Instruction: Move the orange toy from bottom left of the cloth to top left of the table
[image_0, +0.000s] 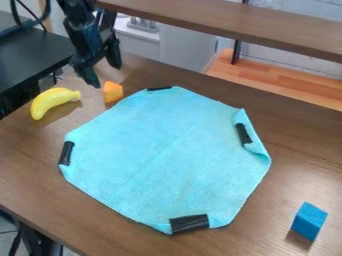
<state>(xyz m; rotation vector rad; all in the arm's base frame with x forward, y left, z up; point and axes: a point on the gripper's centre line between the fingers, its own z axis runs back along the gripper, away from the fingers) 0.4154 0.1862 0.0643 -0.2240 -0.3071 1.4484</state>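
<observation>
**Orange toy (113, 92) at top left of the surface (33, 170)**

Sits just beside the cloth (167, 150), near the banana (52, 101), probably to meet the requested spot. Hangs close by with the gripper (106, 76) spread apart, clamped on nothing, likely to clear the toy without a nudge.

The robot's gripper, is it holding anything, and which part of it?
No, nothing is held. The gripper hangs open, and the orange toy sits on the table near its fingertips.
</observation>
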